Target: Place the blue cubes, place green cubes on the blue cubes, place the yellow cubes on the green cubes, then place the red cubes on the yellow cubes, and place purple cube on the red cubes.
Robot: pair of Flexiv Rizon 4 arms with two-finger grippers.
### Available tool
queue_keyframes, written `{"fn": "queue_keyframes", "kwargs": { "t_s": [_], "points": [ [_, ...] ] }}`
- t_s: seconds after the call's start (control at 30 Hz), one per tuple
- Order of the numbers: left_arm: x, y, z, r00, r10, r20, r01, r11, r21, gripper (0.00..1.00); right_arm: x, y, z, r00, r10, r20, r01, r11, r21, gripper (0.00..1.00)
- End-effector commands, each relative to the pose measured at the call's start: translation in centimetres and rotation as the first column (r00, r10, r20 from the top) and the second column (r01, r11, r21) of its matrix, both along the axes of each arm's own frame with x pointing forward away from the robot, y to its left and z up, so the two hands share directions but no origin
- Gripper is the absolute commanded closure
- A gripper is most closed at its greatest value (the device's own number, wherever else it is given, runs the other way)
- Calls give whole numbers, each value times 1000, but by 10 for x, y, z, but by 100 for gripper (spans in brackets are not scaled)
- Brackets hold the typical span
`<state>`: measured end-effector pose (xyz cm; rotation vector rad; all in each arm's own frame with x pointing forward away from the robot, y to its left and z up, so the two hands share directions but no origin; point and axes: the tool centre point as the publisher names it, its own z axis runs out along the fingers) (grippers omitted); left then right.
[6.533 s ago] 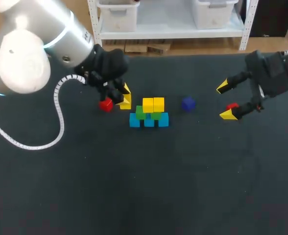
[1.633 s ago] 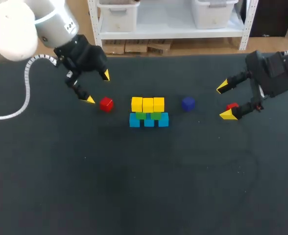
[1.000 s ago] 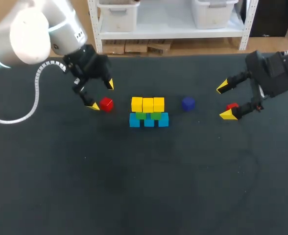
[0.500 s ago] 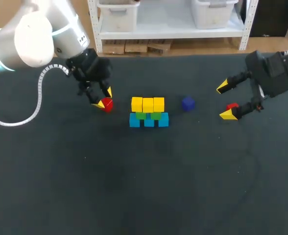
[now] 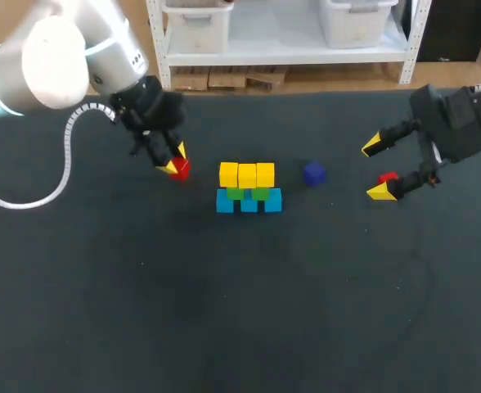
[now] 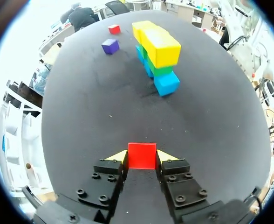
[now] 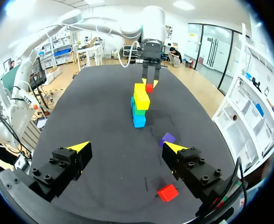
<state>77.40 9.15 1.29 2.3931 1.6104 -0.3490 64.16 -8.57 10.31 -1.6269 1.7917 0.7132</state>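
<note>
Swung in with the left gripper (image 6: 142, 157) and clamped the red cube (image 6: 142, 155) from both sides, just left of the stack (image 5: 249, 200), barely lifted. Shows the yellow row (image 5: 247, 173) complete over green and blue, so red layer in hand. Calls next for a carry across, a square set-down on yellow. Right of the stack, leaves the purple cube (image 5: 313, 173) waiting; farther right, a second red cube (image 5: 388, 177) by the right gripper (image 5: 381, 168), spread wide, empty.
</note>
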Motion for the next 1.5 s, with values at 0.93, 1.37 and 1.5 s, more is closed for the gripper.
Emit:
{"fn": "queue_keyframes", "kwargs": {
  "t_s": [0.93,1.37,1.5],
  "points": [
    [-76,-82,123,969,234,77,-231,972,-41,100,1,0,-1,1000,1,0,-1,1000,2,0],
    [-88,-120,108,976,217,28,-217,976,-31,100,1,0,-1,1000,1,0,-1,1000,2,0],
    [-88,-124,101,973,231,7,-231,973,-19,100,1,0,-1,1000,1,0,-1,1000,2,0]
  ]
}}
